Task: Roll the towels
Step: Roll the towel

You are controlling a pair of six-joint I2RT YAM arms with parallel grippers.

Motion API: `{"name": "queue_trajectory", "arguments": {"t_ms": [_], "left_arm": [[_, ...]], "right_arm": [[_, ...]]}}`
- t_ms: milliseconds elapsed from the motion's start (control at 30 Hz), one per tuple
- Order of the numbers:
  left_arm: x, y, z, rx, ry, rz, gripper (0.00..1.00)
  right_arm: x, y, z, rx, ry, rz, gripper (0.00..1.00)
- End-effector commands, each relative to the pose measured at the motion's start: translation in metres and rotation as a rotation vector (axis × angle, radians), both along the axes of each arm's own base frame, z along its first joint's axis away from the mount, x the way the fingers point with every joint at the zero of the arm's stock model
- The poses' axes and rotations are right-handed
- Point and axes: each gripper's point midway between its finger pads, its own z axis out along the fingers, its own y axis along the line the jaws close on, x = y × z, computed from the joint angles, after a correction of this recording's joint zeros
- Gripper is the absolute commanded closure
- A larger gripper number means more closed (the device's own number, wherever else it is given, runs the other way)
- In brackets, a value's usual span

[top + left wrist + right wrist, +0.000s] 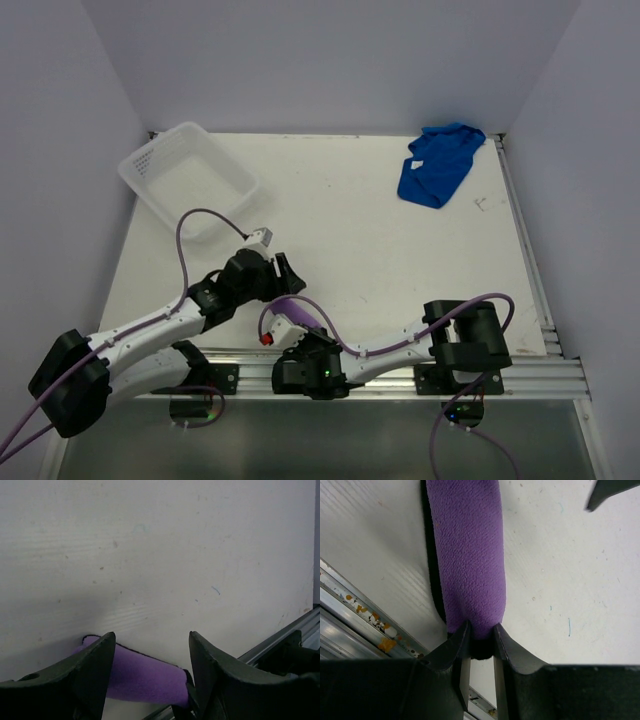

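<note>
Your middle table [360, 240] is bare; basket [190, 180] far left, blue towel [438, 168] far right, purple towel [465, 555] at near rail [545, 372].

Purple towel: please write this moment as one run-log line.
purple towel: rolled | right claw: shut on its end | left claw: open, near it | blue towel: crumpled, far right

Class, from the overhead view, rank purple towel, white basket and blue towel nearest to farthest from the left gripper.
1. purple towel, beside the left gripper, near edge.
2. white basket, far left corner.
3. blue towel, far right corner.
</note>
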Motion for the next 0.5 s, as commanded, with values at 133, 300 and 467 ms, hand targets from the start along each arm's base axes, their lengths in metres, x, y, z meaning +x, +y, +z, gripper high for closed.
{"name": "queue_trajectory", "arguments": {"t_ms": [133, 300, 467], "left_arm": [[-0.014, -0.008, -0.018, -0.069, 0.045, -0.02, 0.36], [-0.018, 0.002, -0.034, -0.043, 0.059, 0.014, 0.37], [-0.019, 0.012, -0.044, -0.019, 0.06, 0.05, 0.37]], "right_arm": [[-0.005, 0.008, 0.004, 0.036, 0.027, 0.013, 1.0], [-0.005, 0.009, 0.008, 0.04, 0.032, 0.018, 0.98], [-0.008, 0.01, 0.018, 0.077, 0.054, 0.028, 0.77]]}}
